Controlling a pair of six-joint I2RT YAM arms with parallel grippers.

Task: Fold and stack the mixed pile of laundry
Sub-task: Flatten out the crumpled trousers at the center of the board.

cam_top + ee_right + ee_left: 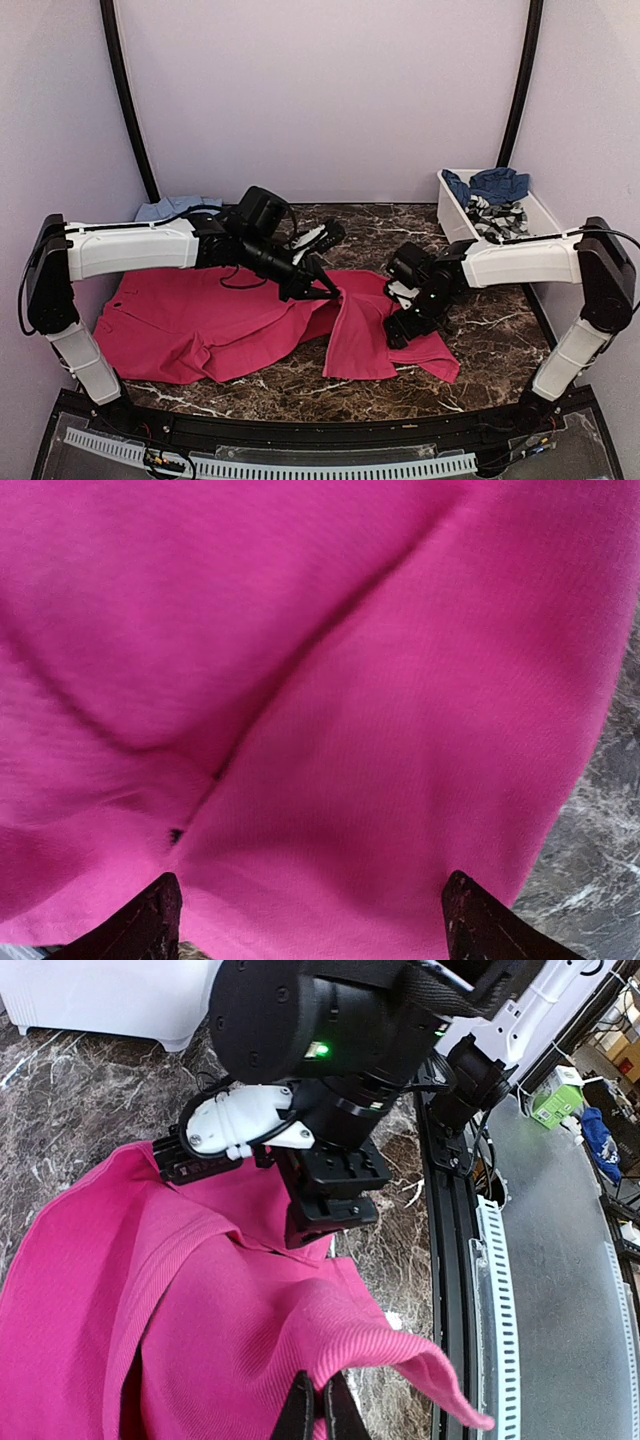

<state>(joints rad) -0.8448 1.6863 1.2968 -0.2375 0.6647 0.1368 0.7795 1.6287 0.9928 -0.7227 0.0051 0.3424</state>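
My left gripper (325, 287) is pinched shut on a fold of the pink garment (190, 325), close to the middle of the worktop (380, 235). In the left wrist view, the two fingers are squeezed together with pink cloth caught between them.

My right gripper (403, 328) is just beside it, toward the right edge. Its fingers are spread wide and it holds nothing. In its own wrist view, pink cloth fills the space under and between the two tips. I cannot tell if they touch the cloth.

The pink garment lies long-ways, side to side, along the near edge. Most of it is spread flat toward the left edge. A smaller flap hangs over toward the near right side, and that is the part under my right gripper.

So the loose right end is closer to the right arm, and the big flat part is closer to the left arm. I think the next fold should go across that long line.

The other clothes are well apart from the arms. The dark blue garment (495, 183) and the grey-and-white garment (497, 218) sit in the white tub (452, 215) at the far right corner. The light blue shirt (172, 207) is by the far left corner.
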